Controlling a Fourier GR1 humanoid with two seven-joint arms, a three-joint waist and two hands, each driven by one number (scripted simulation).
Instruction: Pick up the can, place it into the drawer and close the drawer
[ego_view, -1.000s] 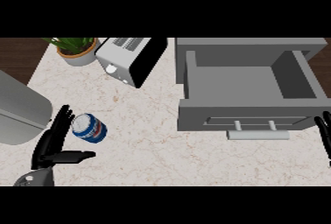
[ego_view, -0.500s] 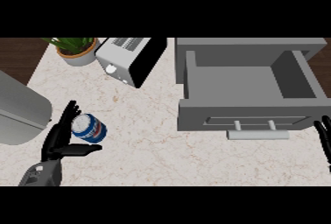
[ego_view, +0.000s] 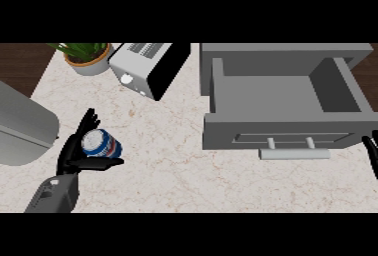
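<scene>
Two robot hands show at the lower part of the head view, one at each side. At the far left a large grey rounded appliance (ego_view: 21, 131) sits at the edge of the pale marbled desk (ego_view: 173, 172). Just right of it the left robot hand (ego_view: 76, 152) comes up on its grey forearm. The hand is spread wide, with its fingers (ego_view: 88, 121) straight and pointing away from the robot along the can's left side. Its thumb (ego_view: 102, 162) stretches out sideways under the can's near side. I cannot tell whether they touch the can.

The can (ego_view: 102, 143) stands on the desk in the gap between those fingers and the thumb, well left of the drawer. Its round top is pale and silvery. Its side is blue and white with a thin red band.

Further back a potted plant (ego_view: 87, 59) stands next to a silver and black toaster (ego_view: 148, 69). To the right the grey drawer (ego_view: 288, 95) is pulled out, with a pale bar handle (ego_view: 294, 153) on its front. At the right edge only the black fingers of the right robot hand (ego_view: 370, 152) show. They are straight and pointing up, just beside the drawer front's corner, and hold nothing.
</scene>
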